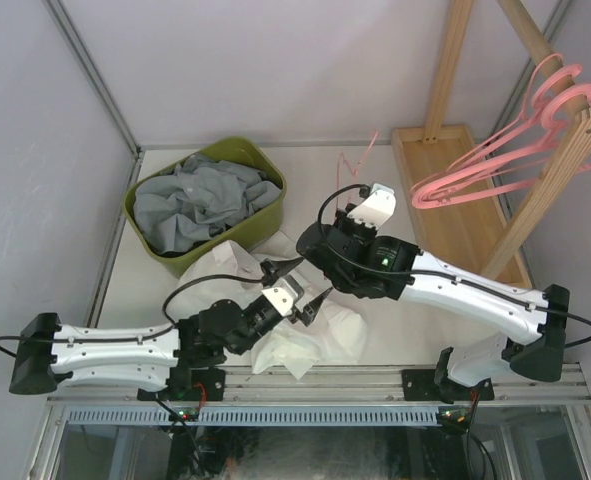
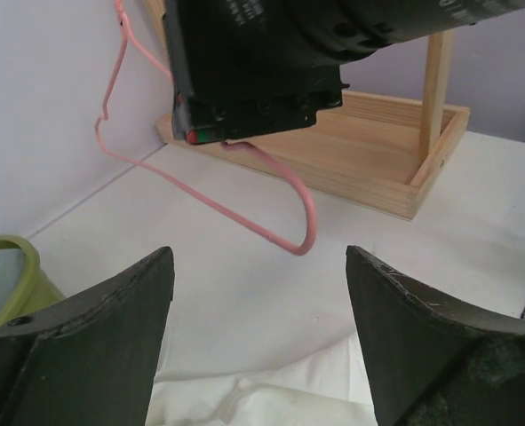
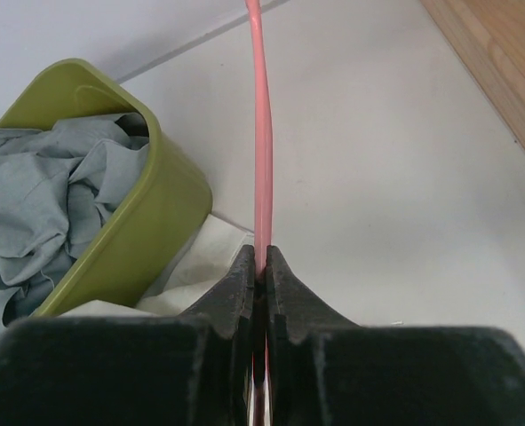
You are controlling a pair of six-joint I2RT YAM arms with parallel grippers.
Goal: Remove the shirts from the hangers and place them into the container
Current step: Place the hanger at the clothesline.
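1. My right gripper (image 3: 260,266) is pinched tight on a bare pink hanger (image 3: 260,133).
2. My left gripper (image 2: 258,257) gapes wide, holding nothing, high above the white shirt (image 1: 315,345) on the counter (image 1: 305,170); it is the nearer arm.
3. The container (image 1: 257,222) lies at ten o'clock from that gripper.

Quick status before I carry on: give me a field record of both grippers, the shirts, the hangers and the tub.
left gripper: fingers open, holding nothing, above the white shirt
right gripper: fingers shut on a bare pink hanger
white shirt: off its hanger, crumpled on the table beside the container
container: holds a grey shirt
other hangers: bare, hooked on the rack pole
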